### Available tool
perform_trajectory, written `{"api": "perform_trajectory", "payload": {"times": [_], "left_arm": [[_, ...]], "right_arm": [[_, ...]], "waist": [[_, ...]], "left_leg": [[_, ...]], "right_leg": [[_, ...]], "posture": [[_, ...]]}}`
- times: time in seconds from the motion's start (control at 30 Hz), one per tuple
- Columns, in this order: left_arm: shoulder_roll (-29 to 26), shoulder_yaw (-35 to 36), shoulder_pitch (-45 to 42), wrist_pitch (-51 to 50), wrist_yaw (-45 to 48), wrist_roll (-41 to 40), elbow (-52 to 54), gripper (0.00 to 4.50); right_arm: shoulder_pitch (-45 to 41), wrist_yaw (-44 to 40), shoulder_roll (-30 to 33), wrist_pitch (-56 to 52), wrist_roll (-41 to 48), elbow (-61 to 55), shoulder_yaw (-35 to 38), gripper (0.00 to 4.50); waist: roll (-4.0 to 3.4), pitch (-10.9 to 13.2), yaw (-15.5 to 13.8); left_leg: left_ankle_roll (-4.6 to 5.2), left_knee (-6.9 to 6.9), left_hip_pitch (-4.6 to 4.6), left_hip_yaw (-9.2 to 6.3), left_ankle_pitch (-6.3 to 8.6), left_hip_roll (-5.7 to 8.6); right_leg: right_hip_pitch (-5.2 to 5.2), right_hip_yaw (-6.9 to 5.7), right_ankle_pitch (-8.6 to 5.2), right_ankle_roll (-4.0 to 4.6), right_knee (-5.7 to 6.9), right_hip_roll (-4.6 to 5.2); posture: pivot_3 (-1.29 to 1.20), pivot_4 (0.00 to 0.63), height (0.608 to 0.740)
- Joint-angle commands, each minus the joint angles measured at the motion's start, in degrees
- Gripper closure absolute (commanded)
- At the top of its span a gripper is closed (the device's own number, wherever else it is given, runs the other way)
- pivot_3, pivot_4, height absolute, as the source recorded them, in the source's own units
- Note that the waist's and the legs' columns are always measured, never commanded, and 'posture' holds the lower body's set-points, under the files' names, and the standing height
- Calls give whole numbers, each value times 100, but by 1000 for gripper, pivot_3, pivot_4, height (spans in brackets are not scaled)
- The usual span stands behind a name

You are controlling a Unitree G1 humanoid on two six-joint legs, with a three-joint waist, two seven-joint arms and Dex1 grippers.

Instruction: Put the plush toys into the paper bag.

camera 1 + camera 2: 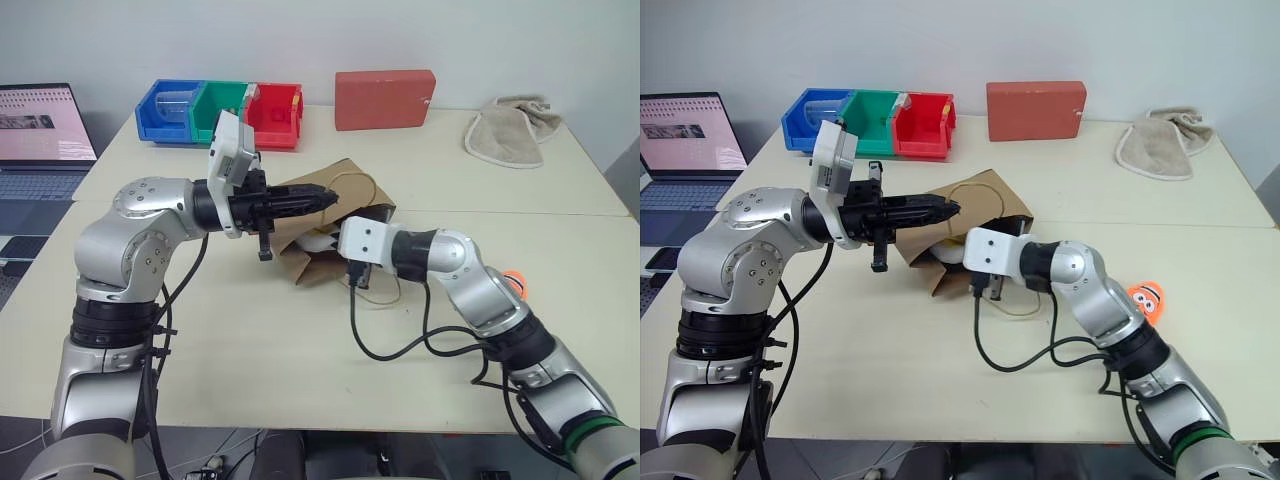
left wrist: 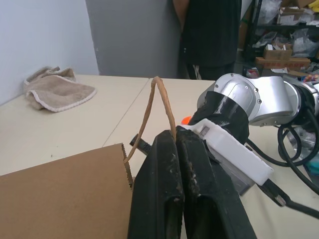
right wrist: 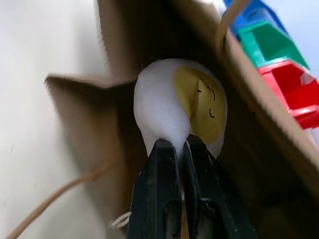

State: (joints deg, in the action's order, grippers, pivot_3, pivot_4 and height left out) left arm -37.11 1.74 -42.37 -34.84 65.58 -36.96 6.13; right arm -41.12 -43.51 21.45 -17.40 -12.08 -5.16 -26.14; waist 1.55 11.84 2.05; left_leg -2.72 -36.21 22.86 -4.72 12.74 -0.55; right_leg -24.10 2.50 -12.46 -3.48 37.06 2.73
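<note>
Surface: a pale cream tabletop [image 1: 300, 380], seen as two tables butted together along a seam, set against a plain grey-white wall.

A brown kraft paper bag with twisted paper-cord loop handles [image 1: 985, 200] is seen mid-table, tipped over with its mouth toward the robot's right.

The left gripper [image 1: 945, 209] is pinched fully together on the bag's cord handle [image 2: 162, 99], and the mouth is held lifted off the table.

The right gripper [image 3: 180, 145] is clamped narrow on a white egg-shaped plush toy with a yellow smiling face [image 3: 182, 107]; the toy is held at the bag's mouth, with brown paper walls around it.

An orange carrot plush toy with eyes [image 1: 1148, 300] is left lying on the table near the robot's right arm, well apart from the bag.

At the far edge, a row of three plastic bins is lined up: blue [image 1: 172, 110], green [image 1: 222, 105], red [image 1: 274, 112]. A red rectangular box [image 1: 385, 98] stands just beside them, and a crumpled beige cloth towel [image 1: 510, 130] is at the far right corner.

An open laptop [image 1: 40, 135] with a lit screen is seen off the table's left side. In the left wrist view, a person in dark clothing [image 2: 209, 35] is seen standing beyond the table, with cluttered shelving [image 2: 284, 30] behind.
</note>
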Motion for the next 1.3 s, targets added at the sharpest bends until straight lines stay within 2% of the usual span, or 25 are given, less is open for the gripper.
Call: {"api": "perform_trajectory", "payload": {"times": [0.03, 0.13, 0.43, 0.67, 0.8, 0.9, 1.0, 1.1, 1.2, 1.3], "left_arm": [[11, 87, -113, 31, -19, -71, 84, 4500], [5, 108, -135, 39, -21, -57, 29, 4500], [2, 172, -170, 130, -141, -2, -168, 4500], [121, 151, -160, 246, -268, 62, -249, 4500], [144, 109, -102, 293, -262, 92, -235, 4500], [152, 114, -63, 277, -273, 79, -179, 4500], [161, 121, 41, 248, -284, 38, -43, 4500], [159, 113, 138, 247, -278, 43, 51, 4500], [162, 124, 156, 250, -287, 42, 59, 4500], [175, 116, 140, 259, -294, 57, 51, 4500]], "right_arm": [[-95, 266, -159, 23, -158, 105, 56, 4234], [-97, 266, -189, 9, -187, 153, 108, 3468], [69, -104, -3, -359, 17, -351, 290, 146], [408, -1025, 747, -1277, 1113, -1806, 942, 63], [825, -1979, 1902, -1642, 2065, -2615, 1741, 63], [1270, -2316, 2764, -1834, 2445, -2731, 2394, 63], [2048, -2442, 3721, -1685, 2167, -2375, 2922, 63], [2777, -2467, 4377, -1294, 1925, -2059, 3194, 63], [3336, -2509, 4705, -1024, 1831, -1886, 3306, 63], [3490, -2305, 4678, -627, 1574, -1583, 3048, 63]], "waist": [[0, 0, -5], [0, 0, -7], [0, 0, -1], [0, 0, -19], [0, 0, -28], [1, 0, -37], [1, 0, -43], [1, -1, -40], [1, -1, -6], [0, -1, 23]], "left_leg": [[0, 0, 0, 0, 0, 0], [0, 0, 1, -1, 0, 0], [0, 0, 0, -1, 0, -1], [0, -2, 1, -3, 0, 0], [1, -2, 0, -3, 0, -2], [1, -4, 3, -2, 0, 0], [2, -8, 1, 1, 0, 0], [2, -10, 0, 4, 0, 0], [2, -12, -3, 10, 1, -2], [2, -12, -9, 17, 0, -6]], "right_leg": [[0, 0, 0, 0, 0, 0], [0, -1, 2, 3, 0, 0], [-1, -1, 1, 2, 1, -2], [2, -1, 1, -2, 1, -1], [2, -2, -6, -13, 0, -2], [4, -2, -7, -15, -6, -1], [6, 0, -6, -17, -4, -1], [8, 2, -7, -17, -6, -1], [6, 7, -6, -19, -3, -1], [7, 11, -1, -22, -2, -2]], "posture": [[0, 150, 740], [0, 150, 740], [0, 150, 740], [0, 150, 740], [0, 150, 740], [0, 150, 740], [0, 150, 740], [0, 150, 740], [0, 150, 740], [0, 150, 740]]}}
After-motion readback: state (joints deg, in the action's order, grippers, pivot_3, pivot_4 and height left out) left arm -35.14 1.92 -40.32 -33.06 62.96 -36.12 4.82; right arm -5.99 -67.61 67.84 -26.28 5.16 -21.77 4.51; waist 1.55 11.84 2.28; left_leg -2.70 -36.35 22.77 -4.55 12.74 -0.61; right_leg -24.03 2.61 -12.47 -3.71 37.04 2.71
